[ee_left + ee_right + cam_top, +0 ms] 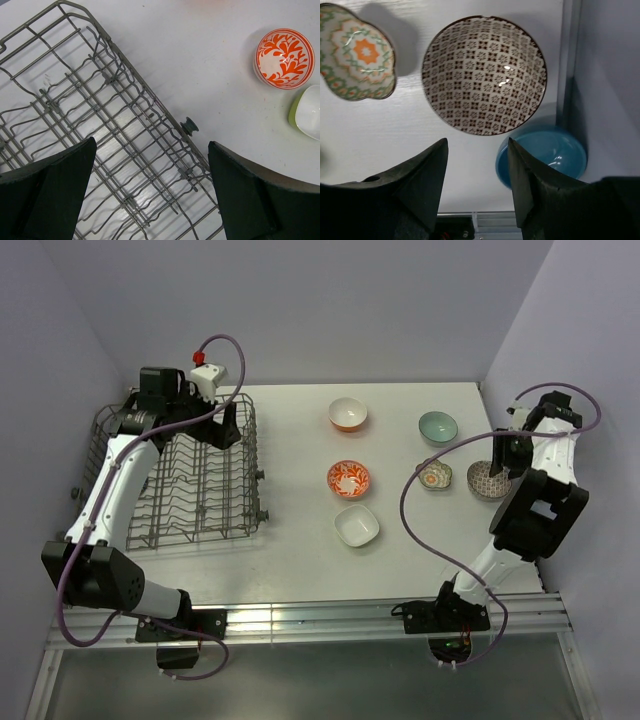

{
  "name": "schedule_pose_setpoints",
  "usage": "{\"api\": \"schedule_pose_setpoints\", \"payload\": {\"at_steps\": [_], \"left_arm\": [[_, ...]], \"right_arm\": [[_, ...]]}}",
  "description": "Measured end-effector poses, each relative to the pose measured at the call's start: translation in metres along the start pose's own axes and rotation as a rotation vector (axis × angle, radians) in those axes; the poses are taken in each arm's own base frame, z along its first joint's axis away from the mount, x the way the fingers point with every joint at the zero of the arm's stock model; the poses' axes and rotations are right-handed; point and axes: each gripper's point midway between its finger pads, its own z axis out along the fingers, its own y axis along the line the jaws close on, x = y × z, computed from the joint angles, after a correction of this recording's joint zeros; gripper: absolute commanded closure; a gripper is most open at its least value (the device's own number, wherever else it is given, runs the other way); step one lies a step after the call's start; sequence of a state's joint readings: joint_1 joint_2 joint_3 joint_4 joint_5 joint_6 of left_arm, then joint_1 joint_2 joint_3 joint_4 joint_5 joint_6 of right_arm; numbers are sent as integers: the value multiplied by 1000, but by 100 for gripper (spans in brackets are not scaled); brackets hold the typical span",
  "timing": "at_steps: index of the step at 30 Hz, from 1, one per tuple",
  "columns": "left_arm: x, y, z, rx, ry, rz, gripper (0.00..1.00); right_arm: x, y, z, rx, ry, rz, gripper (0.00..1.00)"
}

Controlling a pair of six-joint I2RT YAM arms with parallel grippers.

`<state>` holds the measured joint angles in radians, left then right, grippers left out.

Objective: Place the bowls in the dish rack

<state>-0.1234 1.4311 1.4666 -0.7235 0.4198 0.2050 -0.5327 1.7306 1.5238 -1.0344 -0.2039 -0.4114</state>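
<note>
The grey wire dish rack (250, 455) stands at the left with no bowl in it. My left gripper (222, 426) hovers open and empty over its far right part; the left wrist view shows the rack wires (100, 100) under the gripper (150, 190). On the table lie an orange bowl (348, 414), a pale green bowl (438, 427), a red-orange patterned bowl (348, 478), a white square bowl (356, 525), a scalloped multicolour bowl (435, 476) and a brown-patterned bowl (487, 480). My right gripper (506, 454) is open and empty just above the brown-patterned bowl (484, 74).
A blue bowl (555, 152) sits by the right wall, next to my right gripper (477, 175). The scalloped bowl (356, 52) lies to the left of it. The red-orange bowl (284, 57) and the square bowl (309, 112) show beyond the rack's right edge.
</note>
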Motion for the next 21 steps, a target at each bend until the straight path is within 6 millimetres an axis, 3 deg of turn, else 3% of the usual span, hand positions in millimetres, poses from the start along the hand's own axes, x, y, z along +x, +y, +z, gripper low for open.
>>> {"api": "schedule_pose_setpoints", "payload": {"at_steps": [10, 21], "left_arm": [[-1, -8, 4, 0, 4, 14, 0], [-1, -10, 6, -17, 12, 29, 0]], "right_arm": [[11, -39, 34, 86, 42, 22, 52], [14, -54, 69, 117, 76, 7, 55]]}}
